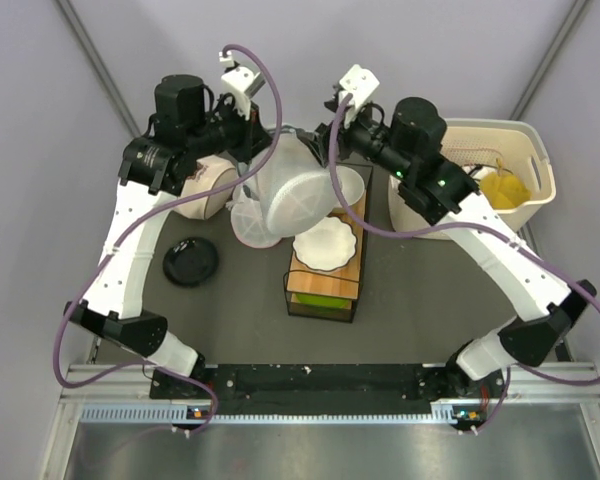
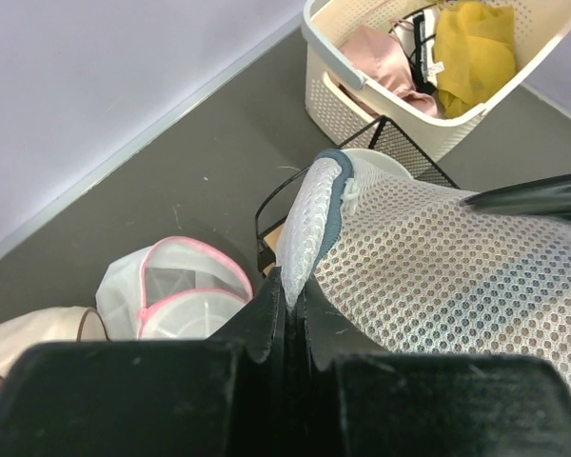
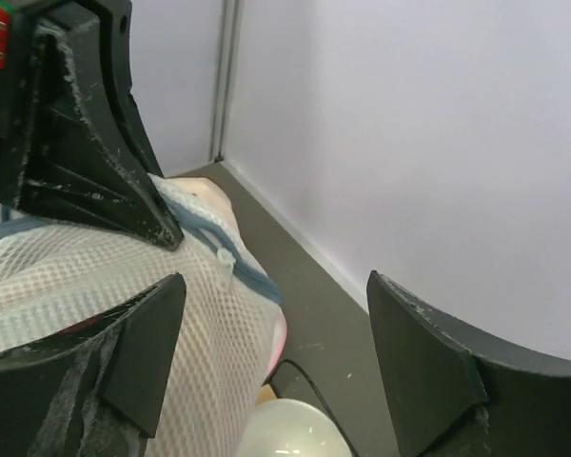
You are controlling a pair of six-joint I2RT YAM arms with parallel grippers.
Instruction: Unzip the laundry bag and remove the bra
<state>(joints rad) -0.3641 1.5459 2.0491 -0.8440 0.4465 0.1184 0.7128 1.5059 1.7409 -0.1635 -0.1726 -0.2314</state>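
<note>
- Top view: bag (image 1: 292, 200) is held up over the rack (image 1: 325, 285), between left claw (image 1: 252, 140) and right claw (image 1: 332, 150).
- Left wrist: left claw (image 2: 287, 300) clenched on the bag (image 2: 438, 276) seam; zip pull (image 2: 350, 193) just ahead. Best to hold it taut.
- Right wrist: right claw (image 3: 276, 314) released, empty; zip pull (image 3: 226, 259) lies near its left finger. Advice: centre on it, pinch, run along the seam. Bra not visible.

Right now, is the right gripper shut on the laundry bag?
No, the right gripper stands open, jaws wide apart, not pinching the laundry bag.
</note>
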